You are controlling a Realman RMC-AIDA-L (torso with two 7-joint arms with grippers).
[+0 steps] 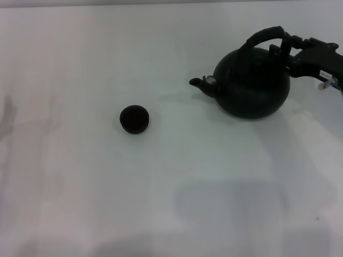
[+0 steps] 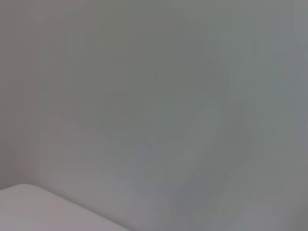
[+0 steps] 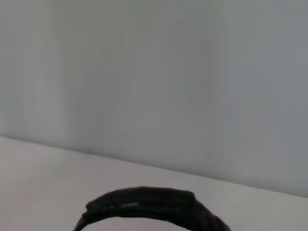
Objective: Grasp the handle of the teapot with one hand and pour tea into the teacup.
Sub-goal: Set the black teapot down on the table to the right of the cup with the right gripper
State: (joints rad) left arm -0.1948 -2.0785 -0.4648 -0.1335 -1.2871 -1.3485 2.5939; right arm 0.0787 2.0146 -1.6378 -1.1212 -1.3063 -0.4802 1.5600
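The black round teapot [image 1: 252, 85] is at the right of the head view, its short spout [image 1: 202, 83] pointing left toward the teacup [image 1: 134, 119]. The tiny dark teacup stands alone on the white table, well left of the spout. The ribbed black handle [image 1: 262, 35] arches over the pot. My right gripper [image 1: 284, 44] comes in from the right edge and is opening at the handle's right end. In the right wrist view the handle [image 3: 144, 204] shows as a dark arc. My left gripper is out of view.
The white table [image 1: 161, 187] spreads bare around both objects. A pale grey wall [image 3: 154, 72] stands behind the table. The left wrist view holds only this wall and a table corner [image 2: 38, 209].
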